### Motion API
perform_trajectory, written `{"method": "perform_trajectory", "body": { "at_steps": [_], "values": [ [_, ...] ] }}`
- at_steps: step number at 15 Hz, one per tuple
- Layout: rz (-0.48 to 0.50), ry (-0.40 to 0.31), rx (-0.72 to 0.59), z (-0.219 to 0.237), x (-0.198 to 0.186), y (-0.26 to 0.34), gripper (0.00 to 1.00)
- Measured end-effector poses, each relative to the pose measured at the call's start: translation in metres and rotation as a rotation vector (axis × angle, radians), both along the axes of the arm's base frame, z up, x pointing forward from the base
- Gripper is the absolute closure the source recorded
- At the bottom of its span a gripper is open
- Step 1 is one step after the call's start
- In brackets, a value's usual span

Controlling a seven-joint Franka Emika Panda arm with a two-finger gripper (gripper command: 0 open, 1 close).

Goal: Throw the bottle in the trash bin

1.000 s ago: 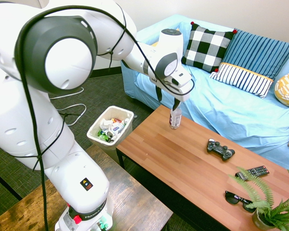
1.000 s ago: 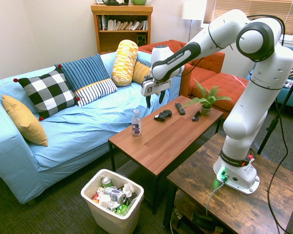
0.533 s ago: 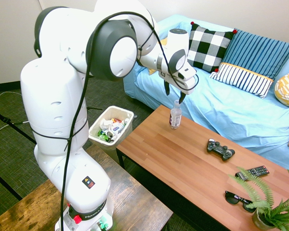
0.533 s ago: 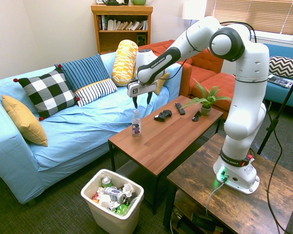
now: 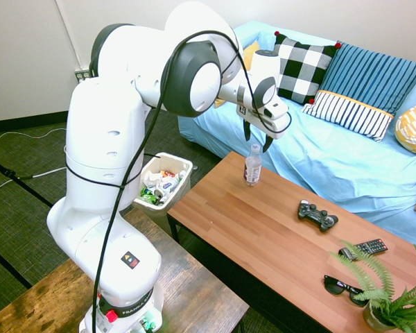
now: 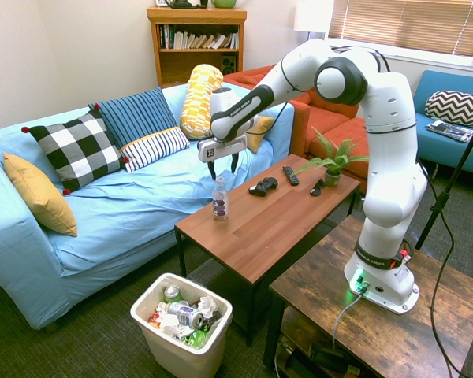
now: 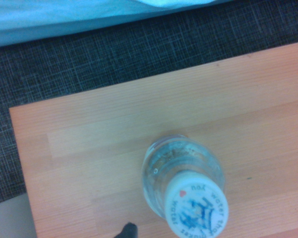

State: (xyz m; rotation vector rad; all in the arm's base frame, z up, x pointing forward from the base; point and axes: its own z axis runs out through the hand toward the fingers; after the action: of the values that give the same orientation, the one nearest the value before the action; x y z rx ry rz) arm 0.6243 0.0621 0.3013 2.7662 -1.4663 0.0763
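The bottle (image 5: 252,166) stands upright near the sofa-side end of the wooden coffee table (image 5: 263,229), clear with a pale cap and a dark label band (image 6: 219,206). My gripper (image 5: 257,142) hangs directly above its cap, open, fingers pointing down and touching nothing; the same gripper (image 6: 222,171) shows in the second exterior view. In the wrist view the bottle cap (image 7: 196,203) sits close below on the table (image 7: 114,124). The white trash bin (image 5: 152,159) stands on the floor off the table's end, its rim (image 6: 221,315) around cans and wrappers.
A game controller (image 5: 317,215), remote (image 5: 362,248), sunglasses (image 5: 345,288) and potted fern (image 5: 395,298) lie farther along the table. The blue sofa (image 6: 102,213) with cushions runs behind it. A dark wooden side table (image 5: 187,291) bears the arm.
The arm has swung round and the open gripper has shifted toward the sofa and down to a spot right over the bottle. The bottle and bin have not moved.
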Motion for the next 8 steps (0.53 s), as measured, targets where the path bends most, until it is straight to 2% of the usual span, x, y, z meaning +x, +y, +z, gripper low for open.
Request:
{"method": "perform_trajectory", "body": {
  "at_steps": [4, 5, 8],
  "values": [
    [0.002, 0.029, -0.006, -0.02, 0.003, 0.004, 0.0],
    [0.001, 0.036, -0.009, -0.024, 0.003, 0.004, 1.0],
    [0.002, 0.039, -0.012, -0.029, 0.006, 0.004, 1.0]
  ]
}}
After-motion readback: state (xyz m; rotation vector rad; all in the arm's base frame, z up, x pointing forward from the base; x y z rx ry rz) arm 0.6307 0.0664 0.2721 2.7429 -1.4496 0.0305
